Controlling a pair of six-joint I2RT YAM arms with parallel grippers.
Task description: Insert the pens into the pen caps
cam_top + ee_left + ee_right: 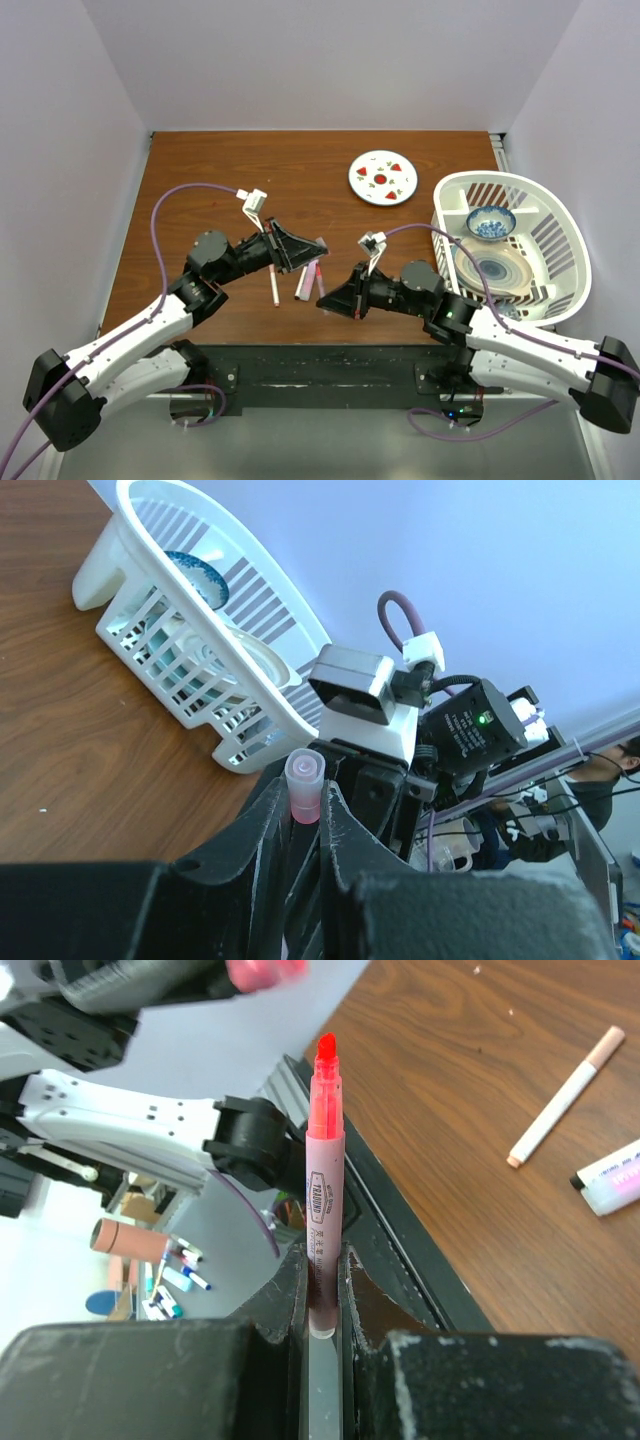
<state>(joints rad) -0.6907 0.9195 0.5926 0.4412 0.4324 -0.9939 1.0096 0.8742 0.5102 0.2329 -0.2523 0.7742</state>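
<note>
A pink highlighter pen [322, 1180] with a bare red tip [326, 1050] stands between the fingers of my right gripper [322, 1270], which is shut on its lower barrel. In the top view this pen [320, 280] points away from the right gripper [326, 300] toward the left gripper [321, 247]. A short pale pink pen cap [305, 782], open end outward, is pinched in my left gripper [305, 802]. The cap shows as a pink blur [265, 972] just above the pen's tip. A thin white pen [274, 288] and a pinkish white marker [306, 283] lie on the table.
A white basket [560, 215] at the right holds a blue bowl [491, 221] and a plate. A round white plate with red marks [382, 178] sits at the back. The table's near edge lies just below both grippers.
</note>
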